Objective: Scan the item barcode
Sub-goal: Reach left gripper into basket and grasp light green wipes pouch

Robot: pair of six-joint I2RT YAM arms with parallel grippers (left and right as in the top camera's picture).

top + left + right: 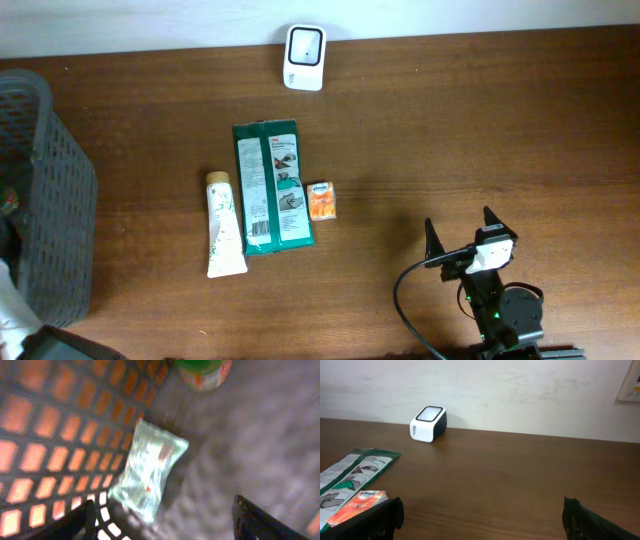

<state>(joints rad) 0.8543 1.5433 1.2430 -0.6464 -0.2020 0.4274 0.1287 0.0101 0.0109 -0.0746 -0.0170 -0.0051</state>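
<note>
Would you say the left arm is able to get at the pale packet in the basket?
Probably yes. The left gripper is open over the pale packet, nothing lies on it, and the green container sits apart. One edge lies by the basket wall, which may crowd a finger.

The dark brown wooden table (480,130) carries 5 things. A white box-shaped barcode scanner (304,57) stands at its far edge. Near the middle, 3 items lie side by side: a cream plastic tube (224,225), a green flat packet (272,187) and a small orange tissue pack (322,201). A dark grey plastic mesh basket (60,190) sits at the left end
</note>
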